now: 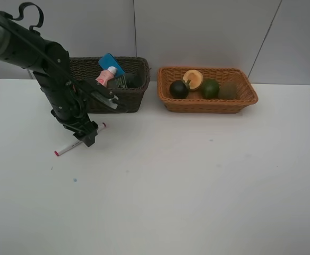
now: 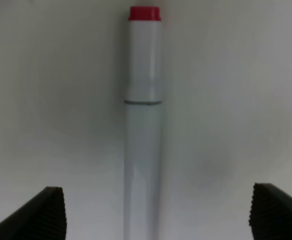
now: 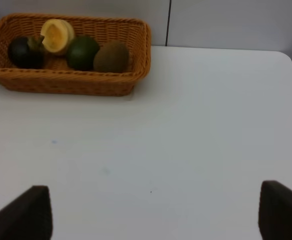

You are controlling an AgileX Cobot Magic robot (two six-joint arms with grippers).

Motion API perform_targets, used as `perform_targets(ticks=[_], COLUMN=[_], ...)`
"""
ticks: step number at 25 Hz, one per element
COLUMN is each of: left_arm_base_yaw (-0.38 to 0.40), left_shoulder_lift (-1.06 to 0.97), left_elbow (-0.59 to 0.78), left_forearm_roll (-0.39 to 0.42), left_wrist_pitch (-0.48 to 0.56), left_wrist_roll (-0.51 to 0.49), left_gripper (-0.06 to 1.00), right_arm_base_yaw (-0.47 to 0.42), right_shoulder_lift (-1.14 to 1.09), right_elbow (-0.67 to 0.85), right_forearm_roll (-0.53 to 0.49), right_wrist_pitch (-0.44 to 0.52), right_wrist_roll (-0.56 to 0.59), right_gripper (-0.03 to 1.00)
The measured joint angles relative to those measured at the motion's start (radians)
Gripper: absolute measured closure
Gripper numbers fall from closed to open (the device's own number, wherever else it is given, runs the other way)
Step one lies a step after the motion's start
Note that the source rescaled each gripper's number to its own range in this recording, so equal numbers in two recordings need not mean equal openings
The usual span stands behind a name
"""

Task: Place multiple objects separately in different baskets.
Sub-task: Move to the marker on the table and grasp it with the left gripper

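Observation:
The white-red marker (image 1: 70, 145) lies on the white table (image 1: 187, 180). My left gripper (image 1: 88, 137) is open low over it. In the left wrist view the marker (image 2: 143, 100) runs between the two spread fingertips (image 2: 48, 215). The dark brown basket (image 1: 136, 95) holds the blue flat block (image 1: 111, 62), pink bottle (image 1: 106, 76) and dark grey bottle (image 1: 124, 81). The light orange basket (image 1: 208, 105) holds the mangosteen (image 1: 179, 89), peach (image 1: 192, 78), green fruit (image 1: 209, 88) and kiwi (image 1: 227, 90). My right gripper (image 3: 151, 220) is open and empty over bare table; the orange basket (image 3: 76, 82) shows beyond it.
Both baskets stand side by side at the back of the table against a grey wall. The left arm (image 1: 33, 48) reaches in from the back left. A few small marks dot the tabletop.

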Motion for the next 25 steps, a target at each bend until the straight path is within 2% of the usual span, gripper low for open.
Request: perform_targets(ticks=[11, 25], left_arm_base_yaw=[0.053, 0.056], left_shoulder_lift=[0.011, 0.035], left_elbow=[-0.003, -0.013], left_forearm_roll=[-0.016, -0.027], left_wrist_pitch=[0.019, 0.014], left_wrist_roll=[0.017, 0.041], left_gripper=[-0.02, -0.02], right_arm_base_yaw=[0.0, 0.0], right_shoulder_lift=[0.0, 0.0], right_elbow=[0.0, 0.0], right_forearm_roll=[0.0, 0.0], right_wrist_pitch=[0.0, 0.0], right_wrist_roll=[0.0, 0.0], right_gripper=[-0.03, -0.03])
